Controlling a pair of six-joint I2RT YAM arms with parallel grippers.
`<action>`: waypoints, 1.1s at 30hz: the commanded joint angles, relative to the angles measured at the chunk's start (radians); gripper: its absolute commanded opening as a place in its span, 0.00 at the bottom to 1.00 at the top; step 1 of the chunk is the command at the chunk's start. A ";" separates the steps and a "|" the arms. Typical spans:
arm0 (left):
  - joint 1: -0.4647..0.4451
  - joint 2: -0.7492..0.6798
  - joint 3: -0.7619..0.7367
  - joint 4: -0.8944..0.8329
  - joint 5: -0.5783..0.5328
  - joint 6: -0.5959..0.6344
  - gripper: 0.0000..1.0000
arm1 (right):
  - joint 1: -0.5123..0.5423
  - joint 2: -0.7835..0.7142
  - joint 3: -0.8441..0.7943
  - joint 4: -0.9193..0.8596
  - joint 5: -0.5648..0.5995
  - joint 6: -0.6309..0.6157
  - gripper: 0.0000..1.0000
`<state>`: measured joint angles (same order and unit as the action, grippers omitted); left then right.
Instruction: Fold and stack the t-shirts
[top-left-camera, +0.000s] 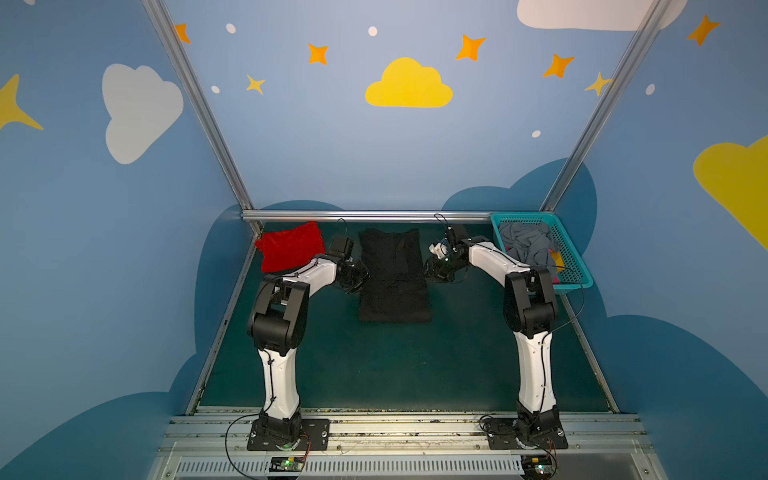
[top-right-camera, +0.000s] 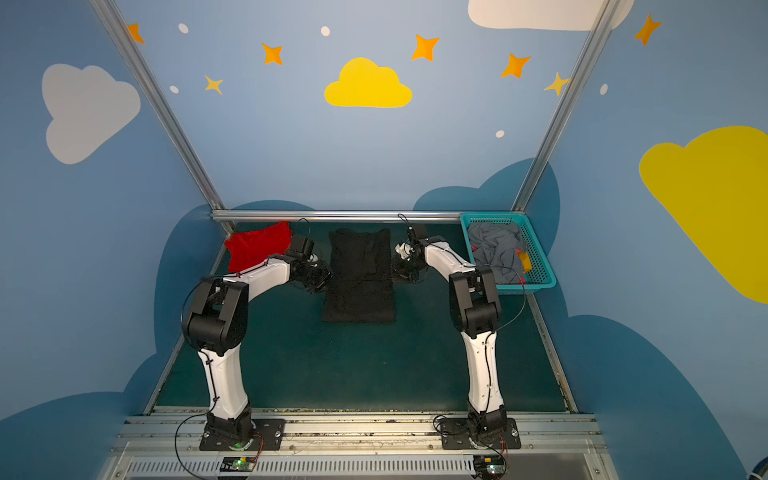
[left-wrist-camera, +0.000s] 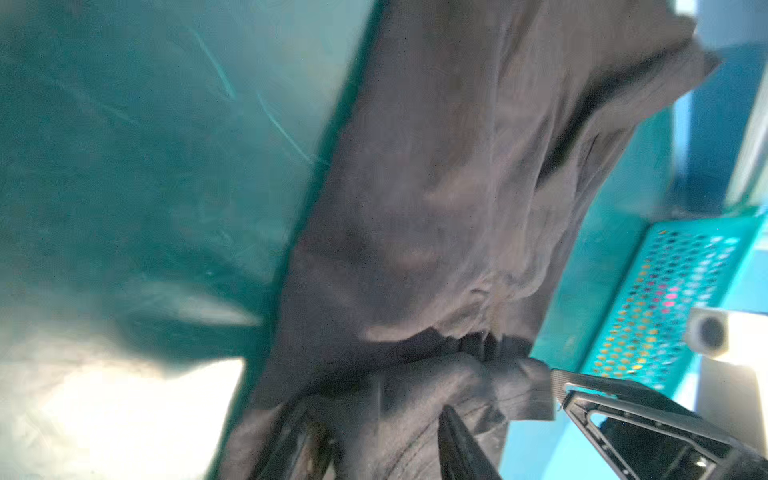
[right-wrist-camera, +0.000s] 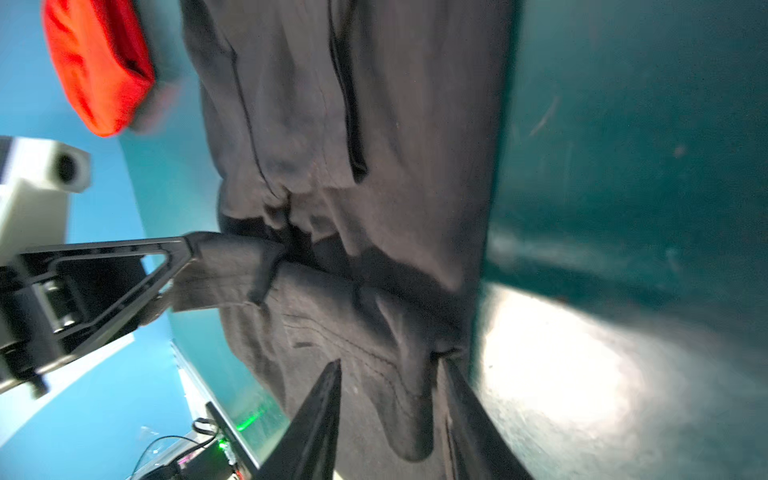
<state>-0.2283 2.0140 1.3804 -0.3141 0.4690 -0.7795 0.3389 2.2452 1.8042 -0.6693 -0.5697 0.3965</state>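
Lying lengthwise at the middle of the dark green table mat: one black cloth t-shirt, folded to a long narrow strip and wrinkled across its middle (it reads grey-brown in the wrist views).

Item two: bright red cloth t-shirt, folded to a thick pad at the far left corner of the mat. It lies well apart from the black one, and the left arm crosses its near edge in both top views.

Item three: left gripper, black, two-fingered, at the left long edge of the black shirt about halfway along. Its jaws stand partway apart. In the left wrist view its fingers lie over the cloth and pinch none of it.

Item four: right gripper, same make, at the opposite long edge. Its jaws also stand partway apart. Its fingers straddle loose cloth near the shirt's border and clamp nothing.

Item five: teal plastic mesh basket at the far right corner, holding crumpled grey cloth with scraps of pink and yellow beside it.
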 joint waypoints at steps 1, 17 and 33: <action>0.029 0.006 -0.015 0.054 0.072 -0.060 0.48 | -0.016 0.027 0.033 0.019 -0.055 0.037 0.42; 0.021 -0.236 -0.106 -0.064 -0.203 -0.021 0.56 | 0.012 -0.283 -0.291 0.120 0.167 -0.008 0.41; -0.293 -0.158 -0.189 -0.089 -0.290 -0.078 0.07 | 0.246 -0.046 -0.135 0.031 0.281 -0.071 0.00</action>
<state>-0.5240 1.8240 1.2137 -0.3958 0.1963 -0.8310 0.5800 2.1612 1.6234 -0.6018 -0.3367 0.3485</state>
